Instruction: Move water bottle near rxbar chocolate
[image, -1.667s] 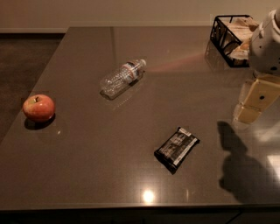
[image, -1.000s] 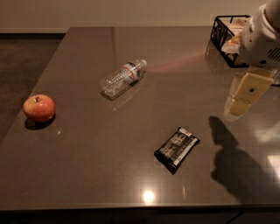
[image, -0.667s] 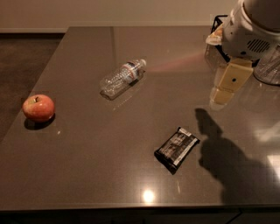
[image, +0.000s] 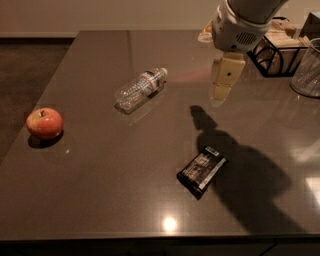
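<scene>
Gripper (image: 219, 95) hangs over table (image: 100, 190), right of water bottle (image: 139, 90) lying on its side; rxbar chocolate (image: 201, 170) well apart, flat.

Glossy table (image: 100, 175) holds clear plastic water bottle (image: 139, 90); smooth gripper (image: 220, 94) hangs above.

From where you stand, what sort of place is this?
Probably an office snack area or kitchen: a dark table holds an apple, a water bottle and an rxbar chocolate, with a wire basket at the back right. The tool hangs above the table, right of the bottle.
</scene>
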